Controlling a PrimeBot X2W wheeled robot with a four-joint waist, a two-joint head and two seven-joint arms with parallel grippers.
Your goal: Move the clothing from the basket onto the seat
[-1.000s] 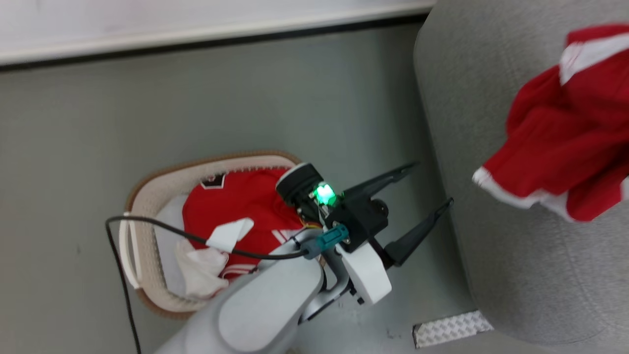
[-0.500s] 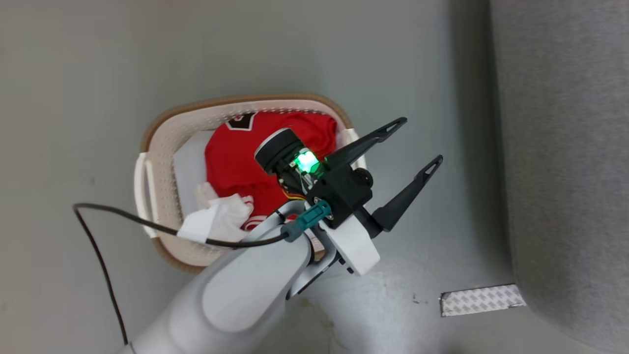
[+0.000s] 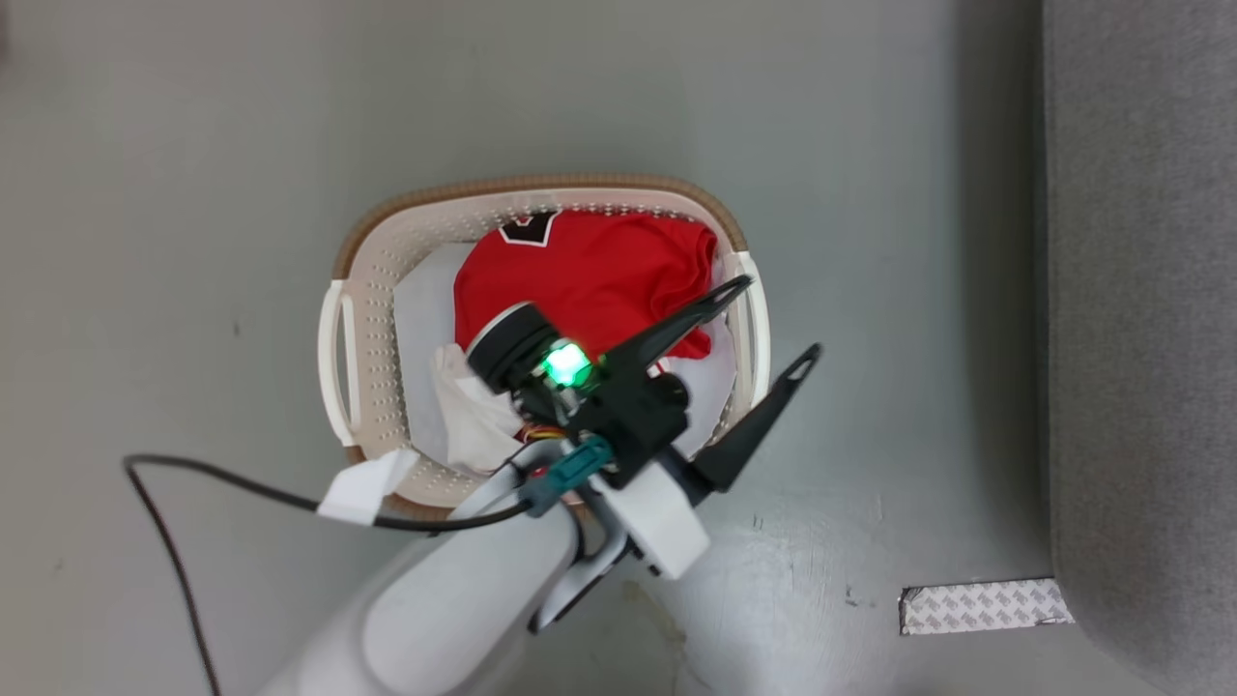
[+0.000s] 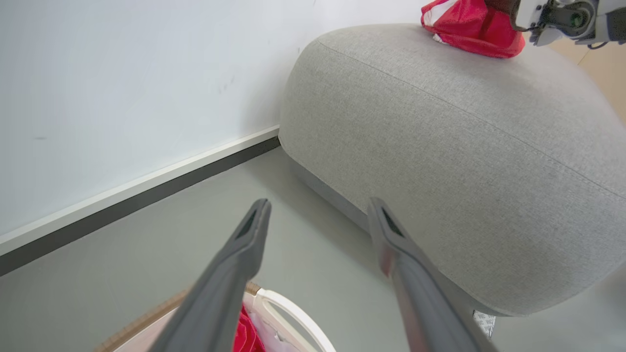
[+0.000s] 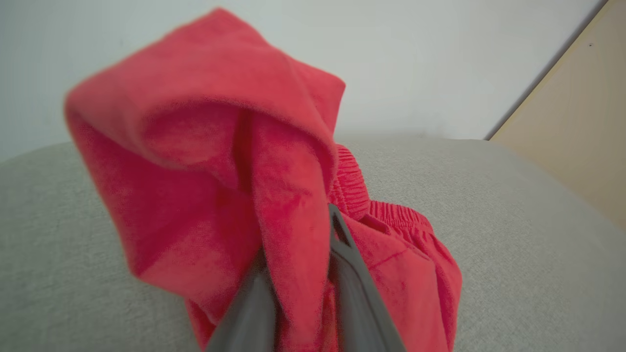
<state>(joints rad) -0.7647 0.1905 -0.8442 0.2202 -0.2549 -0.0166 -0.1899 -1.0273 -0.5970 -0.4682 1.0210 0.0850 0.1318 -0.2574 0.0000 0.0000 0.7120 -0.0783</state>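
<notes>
Over the basket's (image 3: 541, 184) right rim: my left gripper (image 3: 778, 317) spread wide, empty | jersey (image 3: 589, 275) inside, on white sheet (image 3: 425, 300) | far right, on seat (image 4: 440, 122): my right gripper (image 5: 299, 244) narrow, pinching red garment (image 5: 205, 146) | head swung back from seat to basket: one piece delivered, jersey next.

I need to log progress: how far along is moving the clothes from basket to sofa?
Done: one red garment lies on the sofa. In hand: the right gripper is there with that fabric between its fingers. To do: the red jersey lies in the basket, the open left gripper above it, holding nothing.
</notes>
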